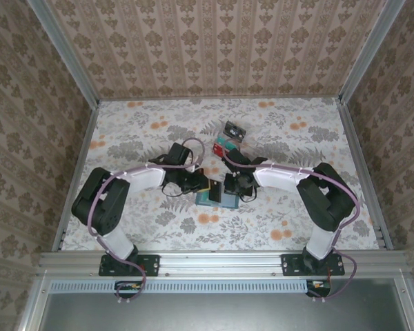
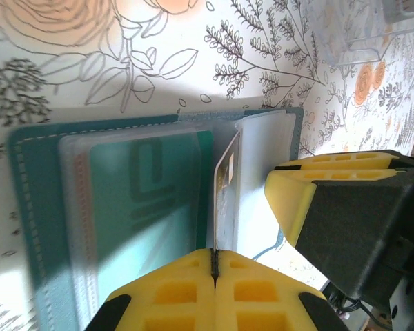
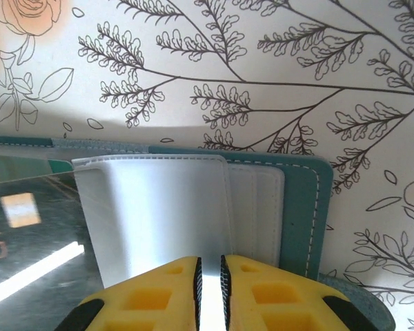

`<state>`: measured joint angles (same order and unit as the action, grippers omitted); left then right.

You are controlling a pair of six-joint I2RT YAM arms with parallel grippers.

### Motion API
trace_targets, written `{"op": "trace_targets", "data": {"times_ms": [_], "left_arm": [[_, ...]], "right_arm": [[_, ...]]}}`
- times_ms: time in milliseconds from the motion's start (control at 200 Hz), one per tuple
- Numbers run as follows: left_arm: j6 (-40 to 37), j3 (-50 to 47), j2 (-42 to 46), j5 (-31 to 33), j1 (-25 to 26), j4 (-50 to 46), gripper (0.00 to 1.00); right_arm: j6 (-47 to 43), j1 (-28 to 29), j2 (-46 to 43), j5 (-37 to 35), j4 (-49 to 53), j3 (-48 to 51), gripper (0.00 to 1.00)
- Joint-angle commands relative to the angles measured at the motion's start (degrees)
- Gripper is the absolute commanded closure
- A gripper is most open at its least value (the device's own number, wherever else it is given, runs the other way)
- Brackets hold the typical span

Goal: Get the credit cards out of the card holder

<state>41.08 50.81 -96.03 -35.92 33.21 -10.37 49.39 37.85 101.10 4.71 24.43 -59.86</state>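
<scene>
**Left wrist view: card pinched, now a straight pull**

We see the left gripper [image 2: 214, 265] closed hard on the near edge of a thin dark plastic credit card [image 2: 225, 186] with a gold chip. The card stands on edge, partly out of a slot in the teal two-panel card holder [image 2: 34, 207] with clear slotted sleeves. The card holder lies open on the floral-printed table [image 2: 124, 62].

The right gripper [image 3: 210, 269] is all but closed, and we judge that it pinches a pale sleeve on the holder's right panel.

To do this step well, we should draw the card along its own plane without twisting it. The right gripper should keep the holder flat, and we should pause if the holder rises with the card.

The right gripper's yellow finger sits just beside the card, so the way out is narrow. A clear plastic box [image 2: 372, 27] lies well apart, beyond the holder.
</scene>
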Motion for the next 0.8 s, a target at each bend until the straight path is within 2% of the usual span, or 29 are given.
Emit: {"op": "trace_targets", "data": {"times_ms": [0, 90, 165, 315, 390, 575, 660, 795], "left_arm": [[-4.11, 1.16, 2.51, 1.28, -1.59, -4.84, 1.00], [-4.62, 0.68, 3.94, 0.89, -2.65, -5.16, 1.00], [-5.58, 0.90, 4.61, 0.69, -3.43, -6.43, 1.00], [-4.86, 0.42, 6.60, -0.55, -5.06, -5.62, 1.00], [-3.22, 0.09, 8.25, -3.89, -5.56, -3.54, 1.00], [4.02, -0.93, 12.48, -8.38, -5.78, 5.29, 1.00], [7.62, -1.79, 14.13, -8.74, -5.86, 9.03, 1.00], [12.97, -3.25, 15.12, -10.84, -5.85, 15.67, 1.00]], "right_arm": [[-3.98, -0.79, -4.16, -0.02, 0.32, 0.86, 0.80], [-9.27, -1.92, -8.10, -0.21, 0.97, -0.46, 0.78], [-12.42, -3.51, -11.17, 2.98, 0.10, -0.81, 0.73], [-11.57, -5.87, -14.91, 14.52, -7.79, 2.50, 0.50], [-8.78, -6.61, -15.89, 19.39, -13.07, 4.76, 0.38], [-1.88, -9.77, -16.95, 26.96, -24.38, 8.76, 0.19], [-0.25, -11.03, -17.83, 29.71, -29.87, 10.88, 0.14], [5.88, -13.35, -17.24, 36.45, -39.94, 12.57, 0.14]]}}
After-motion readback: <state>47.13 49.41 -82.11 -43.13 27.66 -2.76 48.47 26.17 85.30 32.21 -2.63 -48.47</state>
